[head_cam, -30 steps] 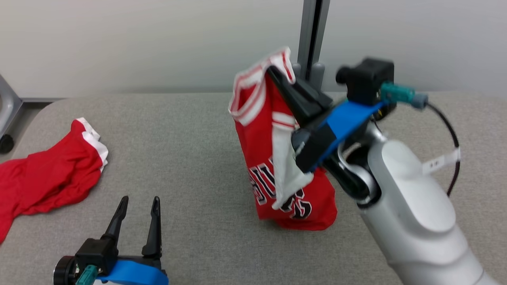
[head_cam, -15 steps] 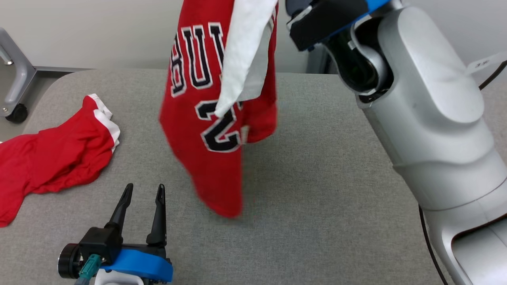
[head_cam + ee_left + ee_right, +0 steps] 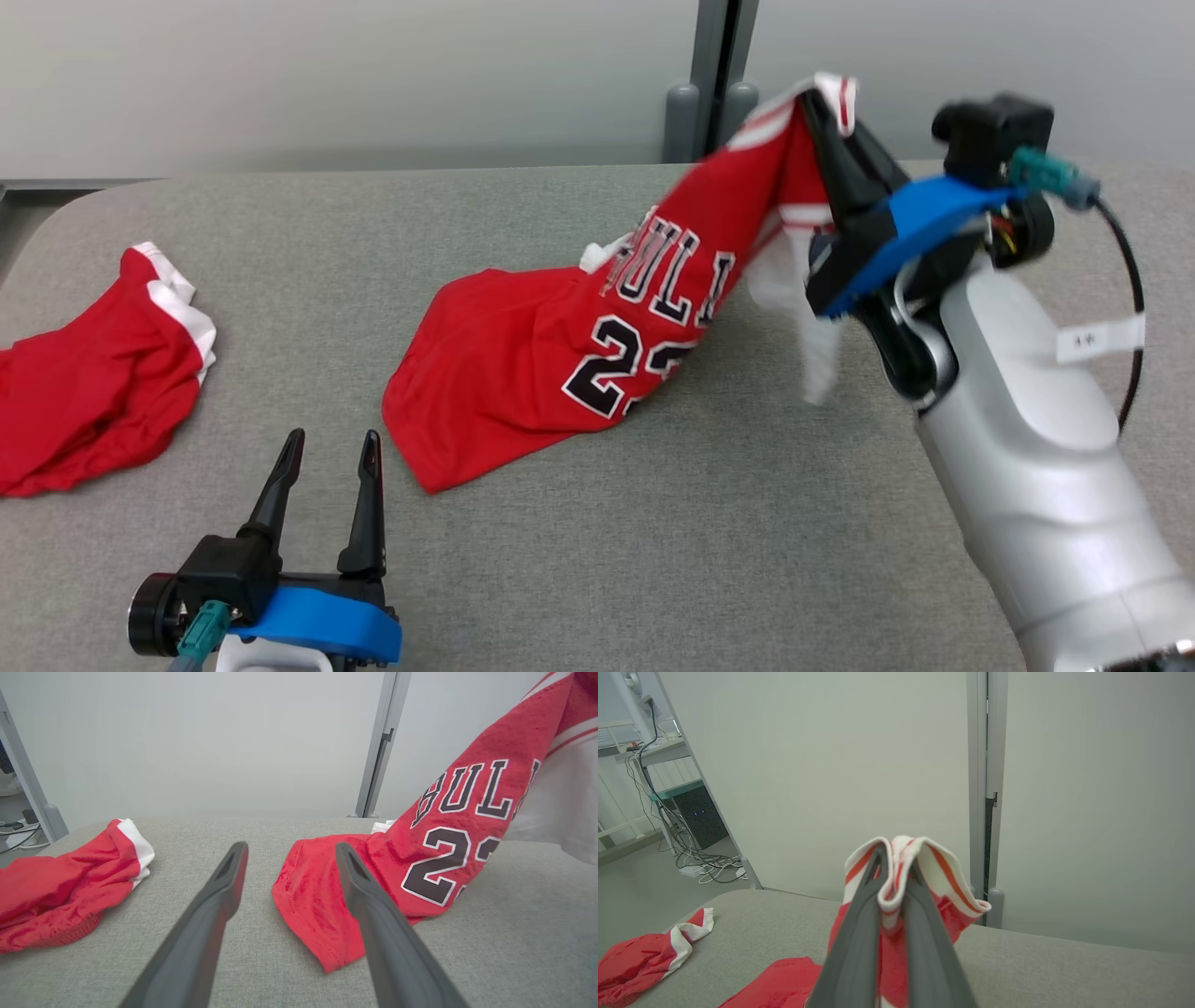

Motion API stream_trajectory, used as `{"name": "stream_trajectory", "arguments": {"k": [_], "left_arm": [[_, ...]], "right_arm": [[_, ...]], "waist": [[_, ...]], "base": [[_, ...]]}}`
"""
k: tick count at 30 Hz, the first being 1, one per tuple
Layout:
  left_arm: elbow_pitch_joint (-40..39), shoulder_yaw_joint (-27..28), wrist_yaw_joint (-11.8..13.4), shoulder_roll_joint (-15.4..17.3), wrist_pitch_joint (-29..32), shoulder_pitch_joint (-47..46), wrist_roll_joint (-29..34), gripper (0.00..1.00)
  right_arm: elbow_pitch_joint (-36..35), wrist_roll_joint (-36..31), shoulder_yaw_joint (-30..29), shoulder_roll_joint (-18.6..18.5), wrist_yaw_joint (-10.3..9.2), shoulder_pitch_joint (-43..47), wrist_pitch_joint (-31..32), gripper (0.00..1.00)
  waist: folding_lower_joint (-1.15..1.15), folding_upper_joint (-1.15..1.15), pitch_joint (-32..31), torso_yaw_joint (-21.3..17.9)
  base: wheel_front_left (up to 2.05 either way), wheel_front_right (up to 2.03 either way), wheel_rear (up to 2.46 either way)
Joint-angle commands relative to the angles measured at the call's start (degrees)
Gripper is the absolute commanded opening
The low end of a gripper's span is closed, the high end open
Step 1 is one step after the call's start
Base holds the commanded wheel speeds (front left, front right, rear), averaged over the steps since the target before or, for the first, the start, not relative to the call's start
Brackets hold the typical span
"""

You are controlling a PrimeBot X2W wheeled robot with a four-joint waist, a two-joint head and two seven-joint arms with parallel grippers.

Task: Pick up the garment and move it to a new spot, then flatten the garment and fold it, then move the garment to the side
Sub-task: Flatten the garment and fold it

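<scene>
Red-and-white trim of the jersey (image 3: 560,345) (image 3: 444,826): pinched between the closed fingers of right gripper (image 3: 822,110) (image 3: 896,858), banded edge bunched over both tips, raised above the far right of the grey table (image 3: 653,560).
Arm: pale right forearm (image 3: 1018,448) rising from the lower right, fingers angled up and towards the wall.
Cloth body: strung from that pinch down and leftward; upper part in the air, lower half and hem lying near the middle of the table; dark lettering and numerals facing up, creased.
Below the pinch: white panel (image 3: 814,355) dangling loose; touching the table or not, cannot tell.
Idle side: left gripper (image 3: 333,439) (image 3: 290,848), fingers spread wide, empty, low over the near left.
Nearest free edge: hem corner (image 3: 327,952), just ahead of those spread fingers, untouched.
Left edge: second red garment (image 3: 93,392), crumpled, well apart from the jersey.
Backdrop: grey post (image 3: 714,84) behind the table, beyond the raised trim.
Handling, judged: light, limp knit; sagging and creasing wherever unsupported; likely dragging a little on the felt-like cover rather than gliding; nothing fragile.
Where to hold, judged: banded edges and seams, thicker and less prone to slipping than a single layer; shoulder trim for one side, hem corner for the other, to pull the body taut and flat.
Stage, judged: seemingly at its new spot, flattening barely begun, folding and setting aside not yet done.
Risk, judged: narrow pinch slipping off, or two layers caught together and hiding a twist.
</scene>
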Motion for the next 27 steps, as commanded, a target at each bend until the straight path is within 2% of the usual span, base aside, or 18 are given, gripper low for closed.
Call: {"name": "stream_trajectory", "arguments": {"k": [1,4,7,16,19,22,24,27], "left_arm": [[0.01,0.17,-0.05,0.10,-0.14,0.00,0.26,1.00],[0.21,0.30,-0.19,0.14,-0.15,0.48,0.06,1.00],[0.32,0.50,-0.16,0.14,-0.15,0.91,-0.03,1.00],[-0.07,0.86,-0.10,0.47,-0.15,1.71,-0.05,1.00],[-0.12,0.59,-0.24,0.50,-0.15,1.19,0.20,1.00],[-0.26,0.26,-0.53,0.40,-0.15,0.56,0.40,1.00],[-0.28,-0.02,-0.72,0.38,-0.15,0.30,0.46,1.00],[0.04,-0.59,-0.97,0.31,-0.15,-0.33,0.50,1.00]], "right_arm": [[-1.22,-0.73,-0.52,-0.90,0.03,2.47,0.42,0.00],[-5.33,-1.66,-2.44,-2.03,0.03,8.34,2.08,0.00],[-12.52,-1.52,-5.18,-2.09,0.03,14.82,4.31,0.00],[-45.88,-4.14,-9.71,-0.02,0.03,32.71,17.61,0.00],[-53.13,-5.87,-10.57,0.28,0.02,35.93,22.01,0.00],[-54.48,-7.30,-13.15,0.46,0.02,38.10,24.80,0.00],[-52.23,-7.93,-15.11,0.19,0.02,38.90,25.54,0.00],[-46.48,-10.54,-18.33,-2.28,0.02,39.19,24.89,0.00]], "waist": [[0.00,0.00,-0.18,-0.42],[0.00,0.00,-0.52,-1.31],[0.00,0.00,-1.00,-2.09],[0.00,0.00,-1.47,-3.58],[0.00,0.00,-1.31,-3.52],[0.00,0.00,-0.86,-3.05],[0.00,0.00,-0.46,-2.64],[0.00,0.00,0.25,-1.52]], "base": [[0.00,0.00,0.00],[0.00,0.00,0.00],[0.00,0.00,0.00],[0.00,0.00,0.00],[0.00,0.00,0.00],[0.00,0.00,0.00],[0.00,0.00,0.00],[0.00,0.00,0.00]]}}
